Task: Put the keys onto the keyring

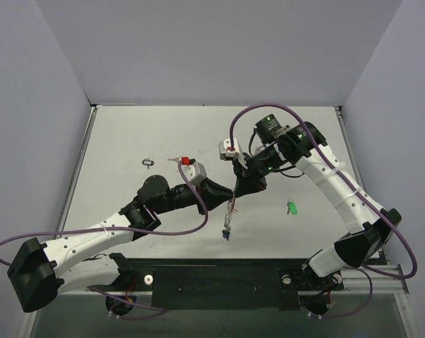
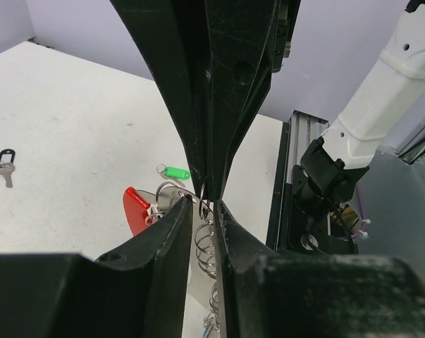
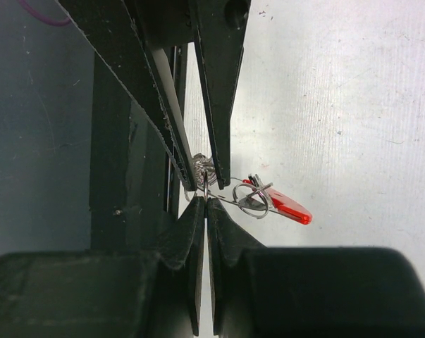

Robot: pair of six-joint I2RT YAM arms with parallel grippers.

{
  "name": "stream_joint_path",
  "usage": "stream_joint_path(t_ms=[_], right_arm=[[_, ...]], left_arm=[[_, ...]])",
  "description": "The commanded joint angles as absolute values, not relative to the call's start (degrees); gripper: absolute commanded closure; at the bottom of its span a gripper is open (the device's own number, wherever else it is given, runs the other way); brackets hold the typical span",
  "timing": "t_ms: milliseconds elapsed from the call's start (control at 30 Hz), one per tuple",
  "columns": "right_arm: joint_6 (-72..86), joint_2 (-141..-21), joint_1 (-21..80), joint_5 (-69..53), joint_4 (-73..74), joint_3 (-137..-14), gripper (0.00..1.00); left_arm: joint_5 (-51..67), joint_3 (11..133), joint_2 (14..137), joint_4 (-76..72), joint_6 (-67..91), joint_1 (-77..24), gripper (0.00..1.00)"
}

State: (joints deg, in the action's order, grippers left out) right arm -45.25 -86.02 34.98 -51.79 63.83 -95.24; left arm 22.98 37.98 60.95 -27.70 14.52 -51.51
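White arm links (image 1: pixel 85 239), black joints, purple cables (image 1: pixel 198 225), black claws.

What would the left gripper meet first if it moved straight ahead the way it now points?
Probably the right gripper, whose tips sit directly opposite the left gripper, with only the keyring coil between them. Depth is unclear, but they look almost touching.

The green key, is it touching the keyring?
Apart. The top view shows the green key lying alone on the table, bare tabletop between it and the keyring hanging from the grippers.
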Motion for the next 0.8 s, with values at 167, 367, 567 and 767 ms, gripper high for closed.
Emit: stream_joint_path(t_ms=[167, 367, 567, 767], right_arm=[[-46.05, -85.52, 35.42, -53.35, 65.74, -96.33, 1.0], [-46.05, -85.52, 35.42, -53.35, 65.83, -96.33, 1.0], [-46.14, -85.43, 35.42, -53.44, 65.83, -96.33, 1.0], [-46.14, -85.52, 35.42, -53.53, 65.92, -96.5, 1.0]], left_arm=[[24.34, 39.46, 60.55, -31.99, 15.12, -50.98, 0.8], [24.61, 39.73, 60.91, -31.82, 15.21, -50.98, 0.87], [24.35, 39.9, 61.0, -31.38, 15.12, -50.98, 0.83], [24.61, 40.08, 61.17, -31.29, 15.12, -50.98, 0.87]])
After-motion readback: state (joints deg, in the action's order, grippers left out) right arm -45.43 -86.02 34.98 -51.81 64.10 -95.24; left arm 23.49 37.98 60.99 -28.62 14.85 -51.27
